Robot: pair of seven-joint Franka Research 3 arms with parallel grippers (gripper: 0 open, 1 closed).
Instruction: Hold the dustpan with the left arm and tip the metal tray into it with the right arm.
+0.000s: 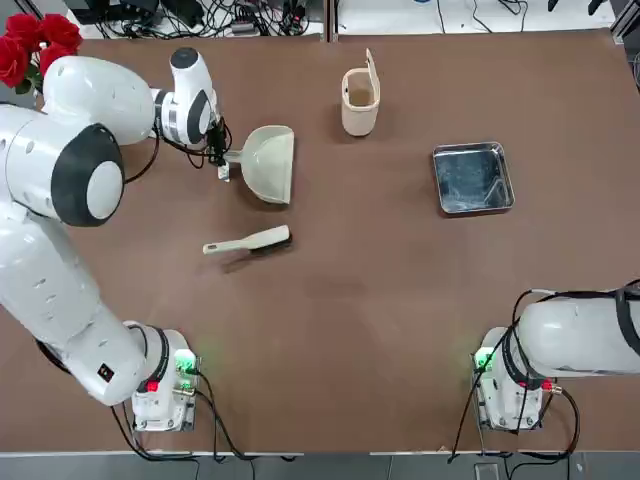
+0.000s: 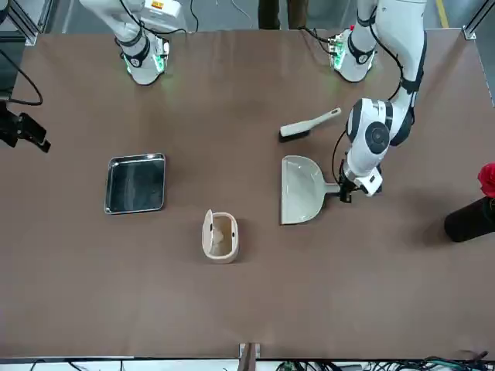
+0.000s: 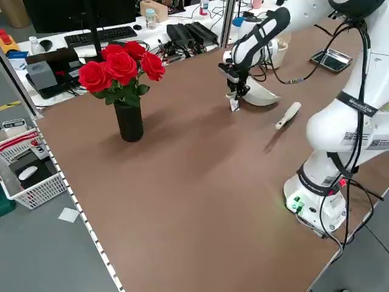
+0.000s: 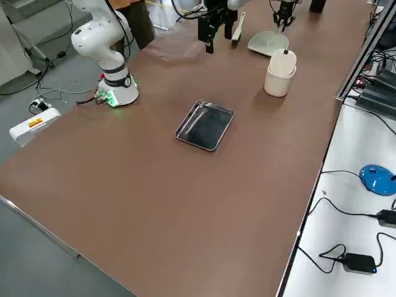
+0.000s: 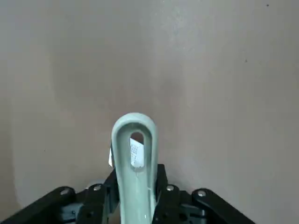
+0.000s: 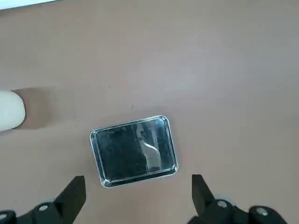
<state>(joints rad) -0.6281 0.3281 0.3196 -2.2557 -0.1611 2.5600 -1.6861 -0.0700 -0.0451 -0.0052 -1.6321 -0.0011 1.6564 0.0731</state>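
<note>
Nearest the overhead camera is my left arm [image 1: 75, 165], white and rounded, reaching out over the left side of a brown table [image 1: 340, 330]. At its end, the left gripper [image 5: 137, 175] is clamped on the short handle of the cream-white dustpan [image 1: 268, 165], one black finger on each side. The wide scoop points toward the table's middle (I cannot tell whether it touches the tabletop).

My right gripper [image 6: 139, 179] hangs above the table at the right, its two fingers well apart with nothing between them. The metal tray [image 1: 473, 179], a shiny steel square with rounded corners and a raised rim, lies flat on the right side, well apart from the dustpan.

Between dustpan and tray, a little farther from me, stands a cream bin [image 1: 361, 98] with its lid up. A slim cream brush [image 1: 245, 243] with dark bristles lies on my side of the dustpan. Red roses [image 3: 121, 68] stand in a black vase [image 3: 129, 121] beyond my left arm. A person's legs [image 2: 282, 14] show behind my side of the table.
</note>
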